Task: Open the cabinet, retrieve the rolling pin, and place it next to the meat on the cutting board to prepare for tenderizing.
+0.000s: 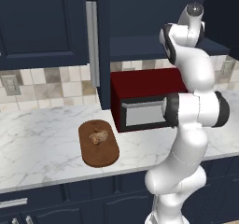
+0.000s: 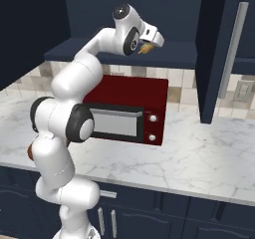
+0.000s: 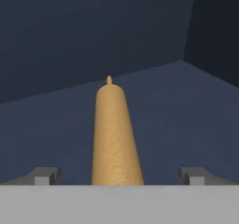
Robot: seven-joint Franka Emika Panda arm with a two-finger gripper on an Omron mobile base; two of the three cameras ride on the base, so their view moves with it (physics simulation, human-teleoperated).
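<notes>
The rolling pin looks stiff, light and smooth; the released claw straddles it, so grasp mid-barrel.

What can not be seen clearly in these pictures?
- Rolling pin: in the hand view its near end is cut off at the bottom; in the right base view the hand hides most of it.
- Cutting board and meat: in the right base view the arm covers them.
- Cabinet: the frame's top crops its doors.
</notes>
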